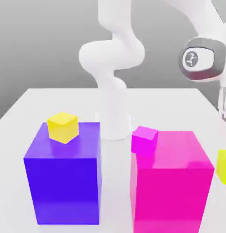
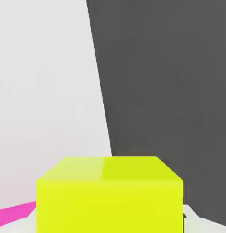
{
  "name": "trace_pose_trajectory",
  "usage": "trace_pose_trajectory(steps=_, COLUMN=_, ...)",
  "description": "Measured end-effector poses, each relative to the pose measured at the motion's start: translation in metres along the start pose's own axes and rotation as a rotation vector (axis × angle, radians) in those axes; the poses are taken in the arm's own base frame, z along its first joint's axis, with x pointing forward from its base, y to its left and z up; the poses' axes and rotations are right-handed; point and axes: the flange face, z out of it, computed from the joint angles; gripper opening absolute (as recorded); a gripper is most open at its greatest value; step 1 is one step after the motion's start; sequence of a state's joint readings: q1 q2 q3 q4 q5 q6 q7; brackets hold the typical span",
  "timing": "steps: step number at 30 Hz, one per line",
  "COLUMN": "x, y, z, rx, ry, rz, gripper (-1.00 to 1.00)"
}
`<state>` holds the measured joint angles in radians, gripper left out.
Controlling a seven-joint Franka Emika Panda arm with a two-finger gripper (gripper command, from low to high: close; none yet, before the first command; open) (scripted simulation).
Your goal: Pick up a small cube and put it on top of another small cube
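The small cube [image 1: 224, 166], lemon-yellow, sits at the far right edge of the exterior view, beside the big magenta cube. In the hand view the same small cube [image 2: 110, 195] looms very close, right between the jaws. My gripper [image 1: 225, 152] comes down on it from above and is shut on it; the fingers themselves are hidden. A golden-yellow small cube [image 1: 63, 127] rests on top of the big blue cube [image 1: 64, 182]. A small magenta cube [image 1: 144, 139] sits on the far left corner of the big magenta cube [image 1: 173, 182].
The white table [image 1: 51, 104] carries both big cubes near its front. The arm's base [image 1: 114, 123] stands between and behind them. The hand view shows the table edge [image 2: 103, 113] with dark floor beyond it.
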<state>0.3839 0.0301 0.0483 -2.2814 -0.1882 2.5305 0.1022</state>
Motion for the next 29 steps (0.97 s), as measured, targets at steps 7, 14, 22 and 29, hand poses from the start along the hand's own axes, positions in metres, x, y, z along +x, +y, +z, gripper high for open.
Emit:
trace_pose_trajectory(steps=7, x=-0.023, y=0.063, z=-0.035, rx=0.031, ry=-0.085, rz=0.417, gripper=-1.00)
trace_pose_trajectory(steps=14, x=-0.053, y=0.097, z=-0.072, rx=0.032, ry=-0.170, rz=0.790, gripper=-1.00)
trace_pose_trajectory(steps=22, x=-0.093, y=0.123, z=-0.104, rx=-0.022, ry=-0.259, rz=1.192, gripper=-1.00)
trace_pose_trajectory(steps=29, x=-0.107, y=0.119, z=-0.057, rx=-0.029, ry=-0.266, rz=1.223, gripper=1.00)
